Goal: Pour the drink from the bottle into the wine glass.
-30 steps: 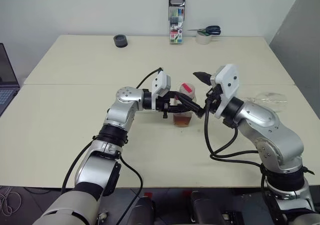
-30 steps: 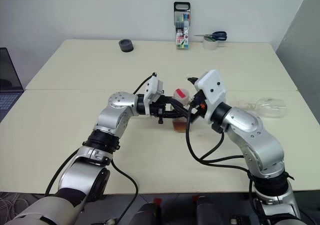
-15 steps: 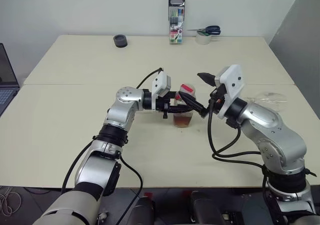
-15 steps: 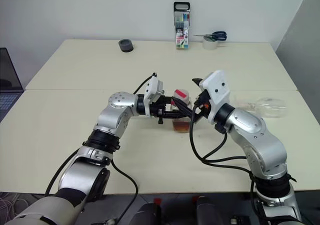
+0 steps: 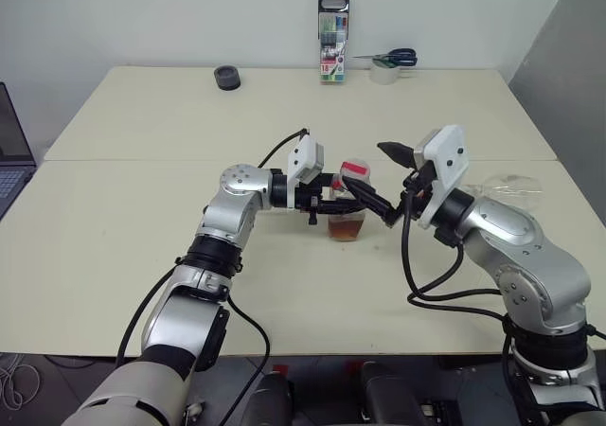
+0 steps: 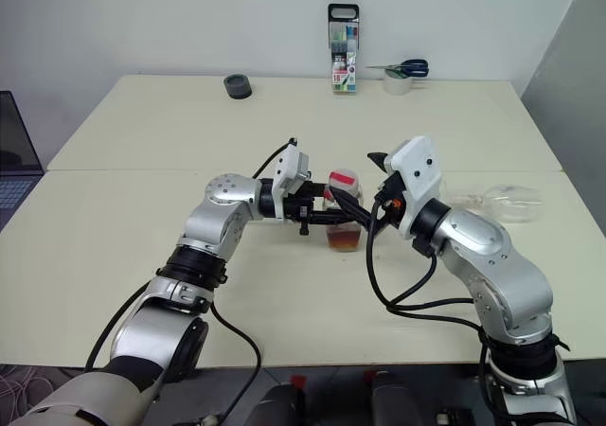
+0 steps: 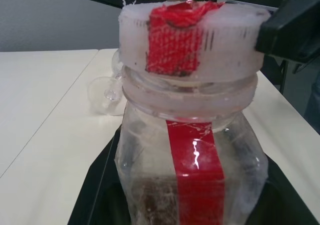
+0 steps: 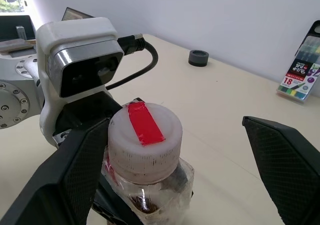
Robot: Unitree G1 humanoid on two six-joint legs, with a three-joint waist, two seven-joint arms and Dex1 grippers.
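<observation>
Left gripper (image 5: pixel 365 199) clamped on the body of the bottle (image 5: pixel 349 205), which stands upright on the table (image 5: pixel 142 208) between its two black fingers (image 8: pixel 82 160); the cap (image 8: pixel 145 140), white with a red strip, rises above them, still on the bottle. The drink (image 5: pixel 347 227) fills only the bottle's base. Right gripper (image 5: pixel 391 185) spread wide, one finger to each side of the cap, touching neither it nor the bottle. The wine glass (image 5: pixel 509 187) lies on its side beyond the right arm, well apart from both grippers.
</observation>
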